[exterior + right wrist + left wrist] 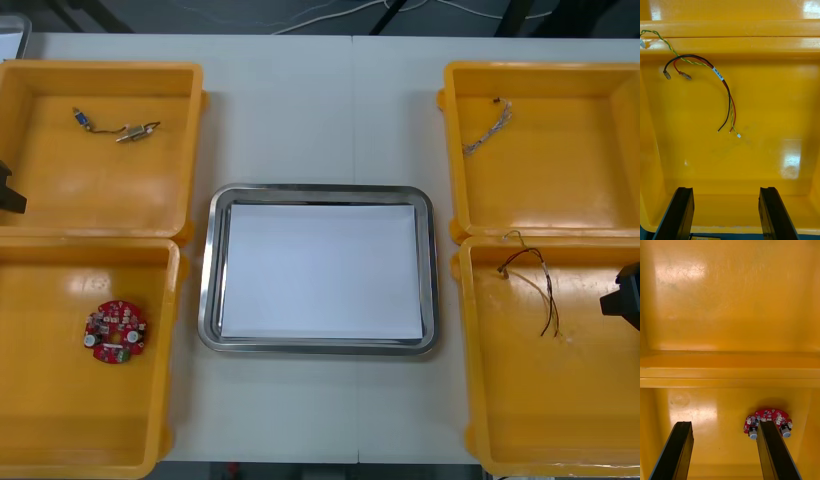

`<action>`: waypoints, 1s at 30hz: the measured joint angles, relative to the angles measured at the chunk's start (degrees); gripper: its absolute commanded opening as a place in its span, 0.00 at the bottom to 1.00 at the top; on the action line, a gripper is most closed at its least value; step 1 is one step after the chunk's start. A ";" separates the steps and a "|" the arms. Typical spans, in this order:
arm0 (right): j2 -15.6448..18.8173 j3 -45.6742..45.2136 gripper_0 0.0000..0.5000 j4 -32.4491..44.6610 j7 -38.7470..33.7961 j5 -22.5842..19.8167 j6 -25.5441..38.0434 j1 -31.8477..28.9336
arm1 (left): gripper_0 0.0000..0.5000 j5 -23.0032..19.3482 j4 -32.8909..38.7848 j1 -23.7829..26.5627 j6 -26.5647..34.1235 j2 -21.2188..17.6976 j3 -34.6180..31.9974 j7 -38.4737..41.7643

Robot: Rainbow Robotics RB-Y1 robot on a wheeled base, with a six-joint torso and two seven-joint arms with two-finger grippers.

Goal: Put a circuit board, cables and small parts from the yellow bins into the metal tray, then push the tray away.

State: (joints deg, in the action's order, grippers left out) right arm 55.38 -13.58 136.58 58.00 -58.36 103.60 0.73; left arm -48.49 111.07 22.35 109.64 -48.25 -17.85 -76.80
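Over near right bin [790, 93], right gripper [725, 189] spread; cable [718, 74] runs lengthwise toward it; left gripper [724, 423] spread.

The square plastic bins [100, 68] are glossy yellow; the rectangular metal tray [210, 270] is shiny silver around plain white. The round circuit board [115, 332] is red, speckled silver, and the thin cable bundle [717, 73] is black, red and twisted green-yellow.
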 measured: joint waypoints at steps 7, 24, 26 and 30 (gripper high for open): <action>0.00 0.00 1.00 0.00 0.00 0.00 0.00 0.00 | 1.00 0.00 0.00 0.00 0.00 0.00 0.00 0.00; 0.00 0.00 1.00 0.00 0.00 0.00 0.00 0.00 | 1.00 0.00 0.00 0.00 0.00 0.00 0.00 0.00; 0.00 0.00 1.00 0.00 0.00 0.00 0.00 0.00 | 1.00 0.00 0.00 0.00 0.00 0.00 0.00 0.00; 0.00 0.00 1.00 0.00 0.00 0.00 0.00 0.00 | 1.00 0.00 0.00 0.00 0.00 0.00 0.00 0.00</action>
State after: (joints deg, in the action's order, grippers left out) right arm 55.38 -13.58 136.58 58.00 -58.36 103.60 0.73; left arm -48.49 111.07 22.35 109.64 -48.25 -17.85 -76.80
